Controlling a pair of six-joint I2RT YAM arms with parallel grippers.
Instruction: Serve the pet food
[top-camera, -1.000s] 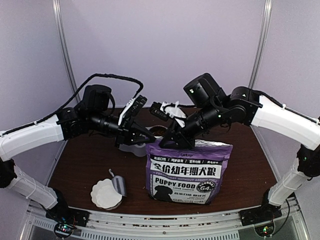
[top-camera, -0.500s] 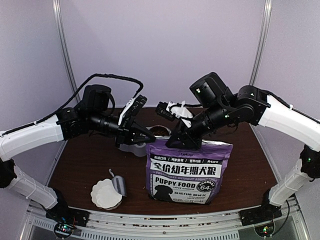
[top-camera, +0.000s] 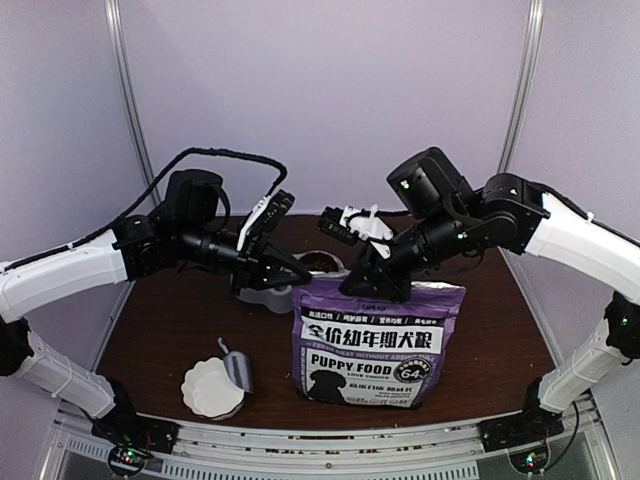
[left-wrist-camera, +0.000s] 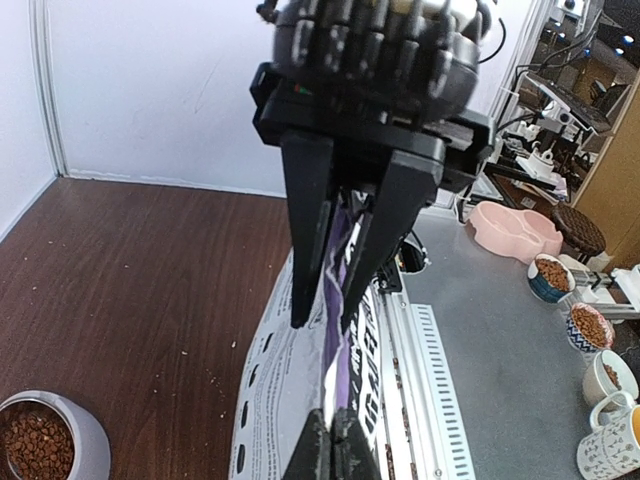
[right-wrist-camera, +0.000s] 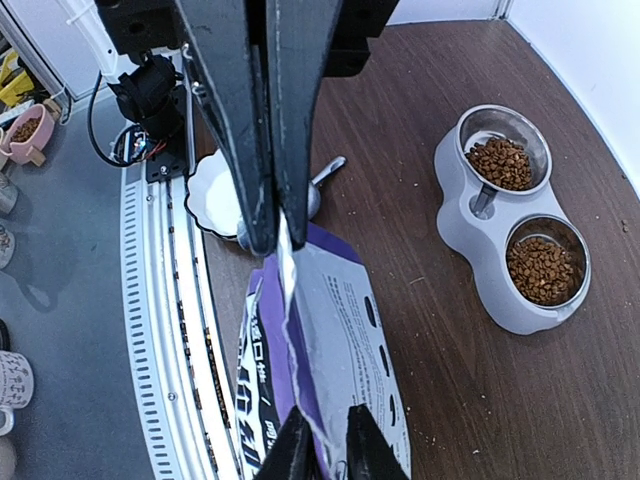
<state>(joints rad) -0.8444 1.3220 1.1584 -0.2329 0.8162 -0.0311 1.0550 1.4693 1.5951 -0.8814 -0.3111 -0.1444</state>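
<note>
Pale lilac walls close in a dark wooden table (top-camera: 170, 320) in the top view. A purple-and-white bag (top-camera: 380, 345) stands upright near the front edge. The left gripper (top-camera: 298, 274) reaches in from the left to the bag's top left corner, and the right gripper (top-camera: 372, 290) comes down on the top edge just beside it. Only the left is pinched on that edge. Behind the bag a grey feeder (top-camera: 262, 297) is half hidden, with pet food (top-camera: 320, 262) showing in one of its cups. A white bowl (top-camera: 210, 390) sits front left, with a metal scoop (top-camera: 238, 372) touching its right side.

From the left wrist, the left gripper (left-wrist-camera: 332, 445) has its fingers pressed together on the bag's (left-wrist-camera: 270, 380) upper seam. Facing it, the right gripper (left-wrist-camera: 322, 322) has its tips nearly together astride the same seam. Pet food (left-wrist-camera: 32, 447) fills a steel cup at the lower left corner.

From the right wrist, the right gripper (right-wrist-camera: 328, 450) is slightly open astride the thin seam of the bag (right-wrist-camera: 320, 340), and the left gripper (right-wrist-camera: 270, 235) nips it further along. The feeder (right-wrist-camera: 470, 250) stands apart to the right, with pet food (right-wrist-camera: 541, 268) heaped in both cups. The white bowl (right-wrist-camera: 215, 200) and scoop (right-wrist-camera: 325, 170) lie beyond the bag.
</note>
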